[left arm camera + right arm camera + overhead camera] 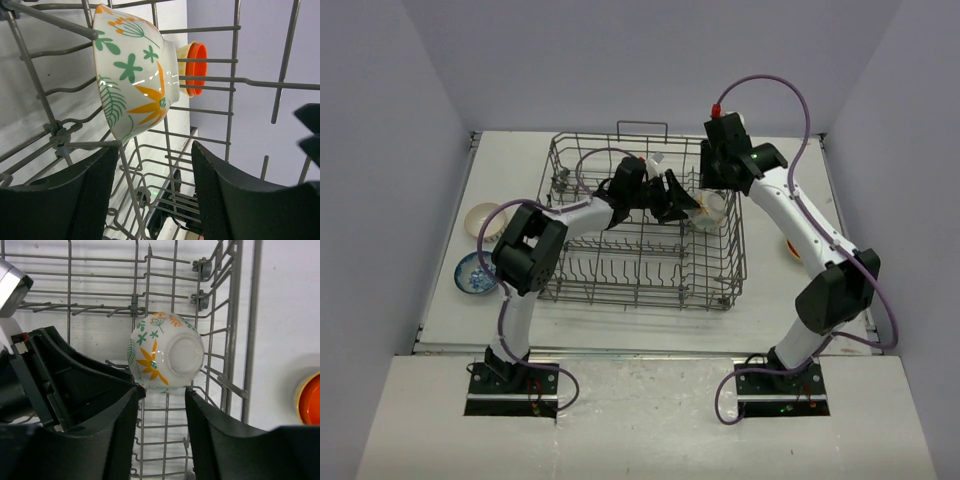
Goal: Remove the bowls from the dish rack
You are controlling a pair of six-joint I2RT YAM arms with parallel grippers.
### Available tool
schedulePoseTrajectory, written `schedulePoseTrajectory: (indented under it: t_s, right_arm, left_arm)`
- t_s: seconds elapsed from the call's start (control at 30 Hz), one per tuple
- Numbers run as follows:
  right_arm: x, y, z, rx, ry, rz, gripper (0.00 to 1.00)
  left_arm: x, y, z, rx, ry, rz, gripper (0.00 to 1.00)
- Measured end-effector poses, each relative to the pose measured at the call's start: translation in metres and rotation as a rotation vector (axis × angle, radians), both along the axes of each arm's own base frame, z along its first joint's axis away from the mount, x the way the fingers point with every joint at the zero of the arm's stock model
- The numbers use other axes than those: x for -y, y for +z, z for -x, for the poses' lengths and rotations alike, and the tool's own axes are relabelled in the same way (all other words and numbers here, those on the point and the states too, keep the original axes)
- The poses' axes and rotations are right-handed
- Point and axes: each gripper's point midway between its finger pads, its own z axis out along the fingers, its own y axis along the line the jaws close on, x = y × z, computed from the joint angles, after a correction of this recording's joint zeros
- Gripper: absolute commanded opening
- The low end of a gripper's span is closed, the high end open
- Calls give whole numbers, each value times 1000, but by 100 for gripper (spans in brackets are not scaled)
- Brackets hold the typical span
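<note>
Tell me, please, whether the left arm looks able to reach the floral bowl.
Probably yes: its open fingers face the floral bowl just ahead, though dish rack wires close beside it could snag them.

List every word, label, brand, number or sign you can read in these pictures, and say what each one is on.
No text can be read in any view.
floral bowl: only a leaf and flower pattern, no lettering.
orange bowl: plain, no marking shows.
dish rack: bare wire, no tag or brand in view.
left arm base plate: only tiny coloured specks, too small to read as text.
</note>
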Motion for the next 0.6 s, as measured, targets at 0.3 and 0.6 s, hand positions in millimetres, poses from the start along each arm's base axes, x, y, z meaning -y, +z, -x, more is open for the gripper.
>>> schedulePoseTrajectory:
  t_s: [0.3, 0.6]
  right_arm:
    - [36, 36, 18, 56, -64, -13, 52]
    - [49, 27, 29, 17, -80, 12, 52]
  left_arm:
    - [10, -1, 0, 35, -7, 17, 64]
    - [11, -5, -3, 54, 8, -3, 64]
